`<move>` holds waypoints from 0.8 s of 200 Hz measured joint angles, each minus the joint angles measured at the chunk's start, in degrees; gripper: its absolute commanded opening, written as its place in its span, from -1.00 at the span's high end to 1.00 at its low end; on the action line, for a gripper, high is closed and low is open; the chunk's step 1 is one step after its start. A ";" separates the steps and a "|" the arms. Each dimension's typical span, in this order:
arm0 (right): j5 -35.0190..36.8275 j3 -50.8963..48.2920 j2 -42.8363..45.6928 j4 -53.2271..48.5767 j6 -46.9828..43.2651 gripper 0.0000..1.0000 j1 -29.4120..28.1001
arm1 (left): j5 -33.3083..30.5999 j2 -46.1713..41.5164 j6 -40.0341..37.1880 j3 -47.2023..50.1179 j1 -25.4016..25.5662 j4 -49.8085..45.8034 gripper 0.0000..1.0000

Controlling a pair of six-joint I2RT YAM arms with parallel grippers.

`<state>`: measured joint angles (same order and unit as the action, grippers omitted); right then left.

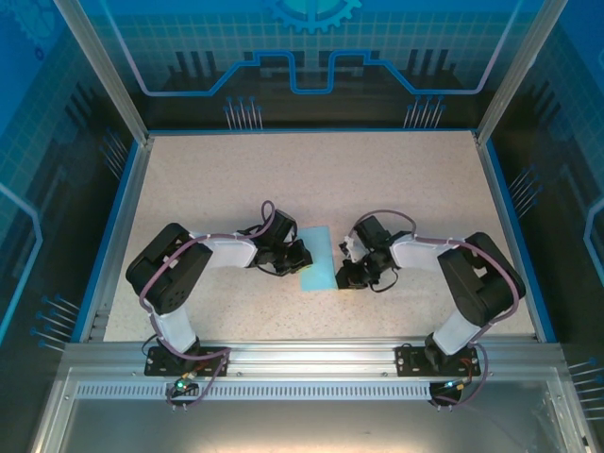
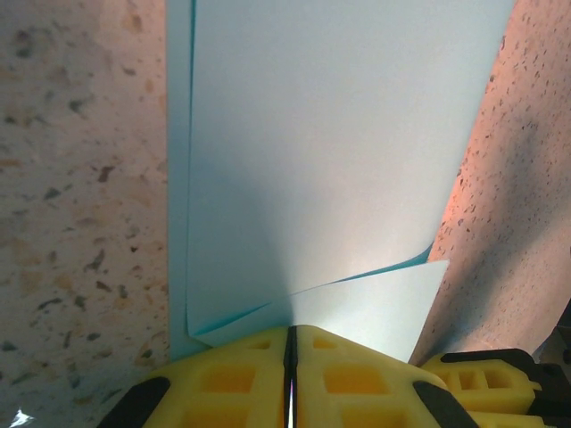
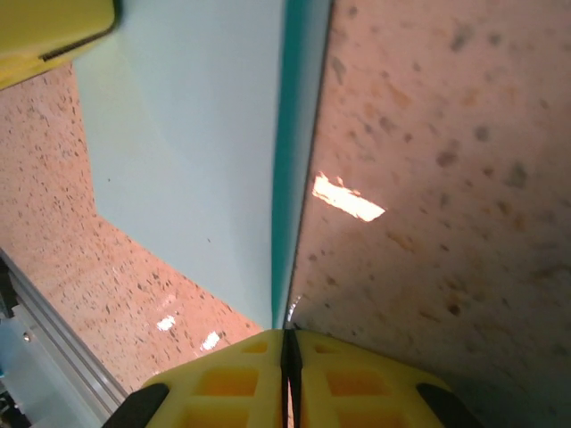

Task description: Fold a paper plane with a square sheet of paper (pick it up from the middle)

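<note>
While both arms meet at the centre of the top view, I count one thin light-blue square sheet of paper (image 1: 319, 260), doubled over, above the speckled beige tabletop (image 1: 406, 189); two grippers, the left gripper (image 1: 298, 256) and right gripper (image 1: 347, 271), pinch its opposite edges with jaws nearly closed, probably to keep the layers aligned for creasing.

square sheet of paper (image 2: 339, 160): far end cut off at top edge, both wrist views
</note>
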<state>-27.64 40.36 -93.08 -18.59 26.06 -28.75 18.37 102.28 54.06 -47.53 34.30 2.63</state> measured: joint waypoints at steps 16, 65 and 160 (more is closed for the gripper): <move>-0.07 -0.98 1.25 0.09 0.37 0.77 0.35 | 0.00 0.00 0.00 0.00 0.00 0.00 0.75; 0.61 0.79 9.05 -4.85 1.14 0.72 0.46 | 0.02 0.00 -0.24 -0.35 0.02 -0.17 0.65; 3.23 15.72 -6.19 -1.20 0.83 0.70 0.48 | 0.50 -0.09 -0.07 -0.90 0.07 0.17 0.53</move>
<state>-24.40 56.07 -99.26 -19.79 26.89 -28.27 18.87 102.19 54.00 -48.42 34.37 2.81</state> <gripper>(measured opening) 0.147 0.221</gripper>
